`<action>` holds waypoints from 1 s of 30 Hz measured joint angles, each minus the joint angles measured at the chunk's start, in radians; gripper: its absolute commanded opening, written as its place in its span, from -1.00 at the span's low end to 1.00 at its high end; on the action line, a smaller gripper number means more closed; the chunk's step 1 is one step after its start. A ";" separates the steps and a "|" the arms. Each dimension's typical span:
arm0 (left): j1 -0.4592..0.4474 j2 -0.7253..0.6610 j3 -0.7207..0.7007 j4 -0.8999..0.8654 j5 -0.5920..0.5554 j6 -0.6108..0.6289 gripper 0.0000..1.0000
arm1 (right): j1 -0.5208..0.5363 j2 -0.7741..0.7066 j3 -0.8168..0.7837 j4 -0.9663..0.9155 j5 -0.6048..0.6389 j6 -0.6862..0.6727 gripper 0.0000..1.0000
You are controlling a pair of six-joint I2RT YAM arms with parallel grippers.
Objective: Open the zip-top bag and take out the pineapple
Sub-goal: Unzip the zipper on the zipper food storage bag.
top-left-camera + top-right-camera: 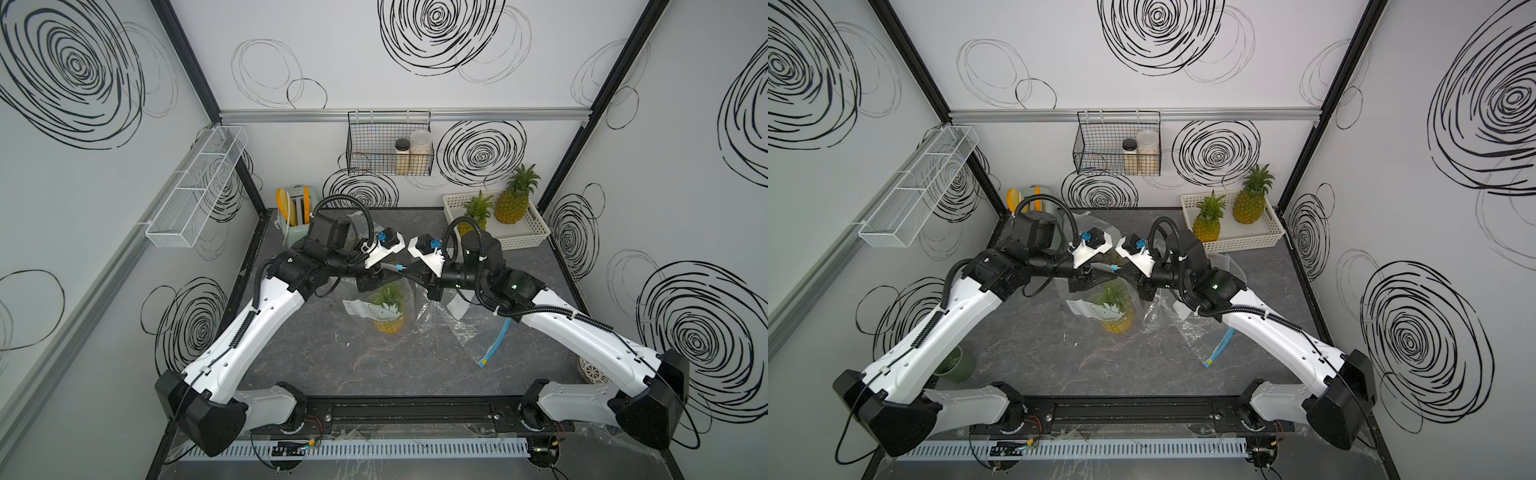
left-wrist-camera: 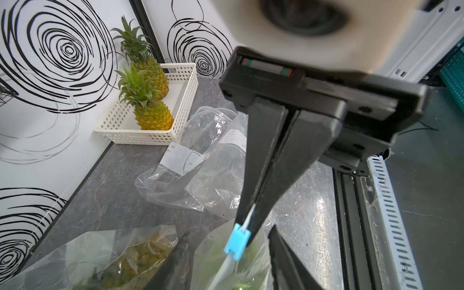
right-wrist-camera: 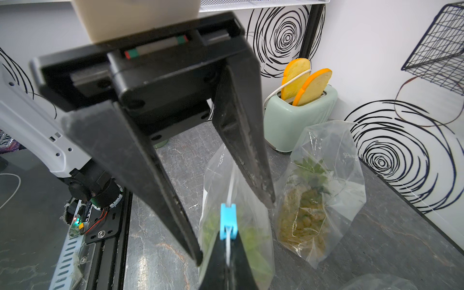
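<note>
- Your right gripper [image 2: 247,227] is clamped tight on the white zip track [image 3: 230,187] of the zip-top bag [image 3: 253,236]. The bag's top hangs from that pinch.
- The blue slider [image 2: 237,241] sits on the track right at the right gripper's tips, touching or nearly so.
- Your left gripper [image 3: 233,232] is spread, with one finger on each side of the slider. Neither pad looks to be on it yet, and nothing is grasped.
- Key relation: the track's long axis runs along the line between the two grippers, which point nose to nose. The slider lies dead between the left fingers, so left is the arm for it.
- Judgement: close on the slider, then drag it along the track toward your left side, away from the right pinch.
- The pineapple [image 1: 388,320] stands upright inside the bag on the counter [image 1: 332,374], crown up. It is mid-counter, directly below both grippers. The bag looks zipped and the fruit isn't out yet.
- Arms: in both top views, both reach forward and inward with forearms converging. The wrists are roughly level above the bag.
- Ignore these: another bagged pineapple [image 3: 306,206] by the toaster [image 3: 298,118], loose pineapples [image 1: 513,208] in the white basket [image 1: 525,241], and empty bags [image 2: 200,180] lying flat nearby.
</note>
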 measured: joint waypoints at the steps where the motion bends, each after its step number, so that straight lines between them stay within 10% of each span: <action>1: 0.000 0.001 0.000 0.000 0.002 0.001 -0.06 | 0.000 0.000 -0.002 0.002 0.000 0.000 -1.00; 14: 0.003 0.001 -0.002 0.006 0.022 -0.004 -0.77 | -0.013 0.003 -0.006 0.013 0.018 0.000 -1.00; 30: -0.003 -0.015 -0.017 0.035 -0.048 -0.015 -0.91 | -0.050 -0.037 -0.057 0.066 0.050 0.075 -1.00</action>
